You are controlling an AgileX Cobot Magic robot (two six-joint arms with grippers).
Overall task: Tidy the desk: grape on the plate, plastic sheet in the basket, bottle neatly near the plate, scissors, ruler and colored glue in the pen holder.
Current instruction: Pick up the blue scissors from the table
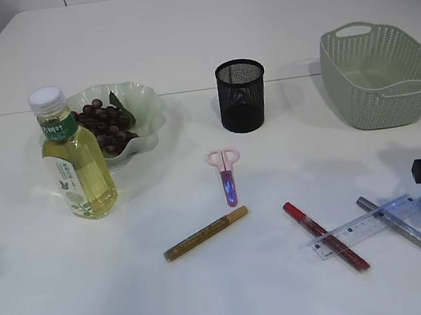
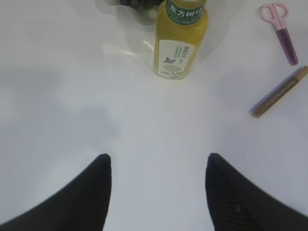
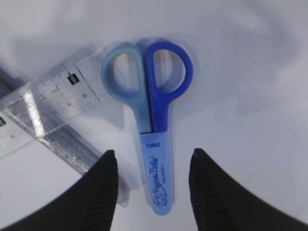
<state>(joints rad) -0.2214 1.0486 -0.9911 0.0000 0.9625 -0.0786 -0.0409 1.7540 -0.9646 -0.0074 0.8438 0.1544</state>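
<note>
Blue scissors (image 3: 153, 139) lie flat on the white surface (image 1: 179, 44) at its right front edge, sheathed tip toward the camera; we read "deli" and a script line too small to make out on the pale blue sheath. Right end effector (image 3: 153, 159) hangs directly over them, black fingers (image 3: 103, 185) spread apart on either side of the sheath, gripping nothing. Clear ruler (image 3: 43, 110) lies just left of the handles, crossing a silver glitter pen (image 1: 406, 229).

Left end effector (image 2: 159, 166) hovers above bare surface, jaws parted, nothing held. Ahead of it stands 1 bottle (image 2: 179, 41) of yellow-green drink with Chinese characters on the green label band. Behind it, grapes (image 1: 103, 121) sit on the plate (image 1: 144, 104).
</note>
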